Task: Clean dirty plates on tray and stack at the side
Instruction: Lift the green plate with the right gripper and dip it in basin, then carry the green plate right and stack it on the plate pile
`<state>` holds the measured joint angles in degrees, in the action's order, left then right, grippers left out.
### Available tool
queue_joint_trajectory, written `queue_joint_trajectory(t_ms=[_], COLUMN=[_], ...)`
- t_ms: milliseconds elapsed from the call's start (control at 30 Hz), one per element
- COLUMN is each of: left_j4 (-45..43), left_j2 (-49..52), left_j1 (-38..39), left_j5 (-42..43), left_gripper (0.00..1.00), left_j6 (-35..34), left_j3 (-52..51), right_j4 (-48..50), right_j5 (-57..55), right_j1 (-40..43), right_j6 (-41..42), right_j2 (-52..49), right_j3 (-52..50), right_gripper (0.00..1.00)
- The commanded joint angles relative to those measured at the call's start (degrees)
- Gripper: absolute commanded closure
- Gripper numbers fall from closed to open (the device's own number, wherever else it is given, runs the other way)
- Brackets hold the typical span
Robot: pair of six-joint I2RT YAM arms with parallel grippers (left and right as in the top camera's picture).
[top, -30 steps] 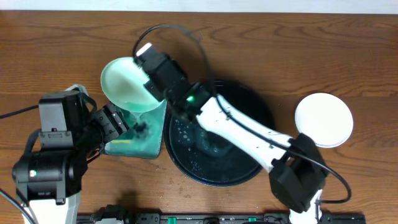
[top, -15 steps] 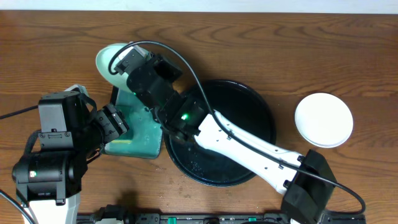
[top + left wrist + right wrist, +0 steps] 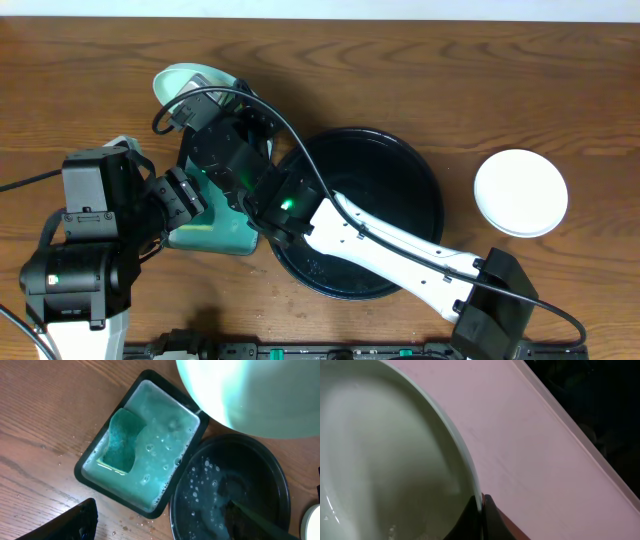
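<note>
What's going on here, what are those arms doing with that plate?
It is a plate-washing job. The right fingers pinch the rim of a green-tinged plate, held up near the far end of a dish of teal liquid with a sponge in it. The left arm rests beside that dish. The black tray is wet and holds no plates. A clean white plate lies at the far right.

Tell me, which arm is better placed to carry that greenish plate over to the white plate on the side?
Right. The right gripper holds the greenish plate by its rim, and that arm's base sits nearer the white plate. The left gripper rests by the soapy dish, not touching the plate.
</note>
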<state>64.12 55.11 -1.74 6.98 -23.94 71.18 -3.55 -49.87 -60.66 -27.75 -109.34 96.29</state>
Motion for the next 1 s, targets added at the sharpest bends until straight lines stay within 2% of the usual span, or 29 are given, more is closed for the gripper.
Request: queue_joint_trajectory(t_ms=[0,767,867,967], left_j4=[0.2,0.2,0.2,0.2], left_j2=[0.0,0.0,0.0,0.0], left_j1=[-0.2,-0.2,-0.2,-0.2], left_j5=[0.1,0.1,0.1,0.1], left_gripper=[0.19,0.18,0.18,0.18], left_j6=[0.3,0.3,0.3,0.3], left_j3=[1.0,1.0,1.0,1.0], right_j4=[0.4,0.3,-1.4,-8.6], right_j5=[-1.8,-1.8,-1.7,3.6], right_j1=[-0.5,-0.5,-0.2,2.1], right_j6=[-0.7,-0.6,4.7,17.6], right_j2=[1.8,1.8,1.8,1.0], right_j3=[0.7,0.7,0.7,0.7], right_gripper=[0.99,0.99,0.99,0.99])
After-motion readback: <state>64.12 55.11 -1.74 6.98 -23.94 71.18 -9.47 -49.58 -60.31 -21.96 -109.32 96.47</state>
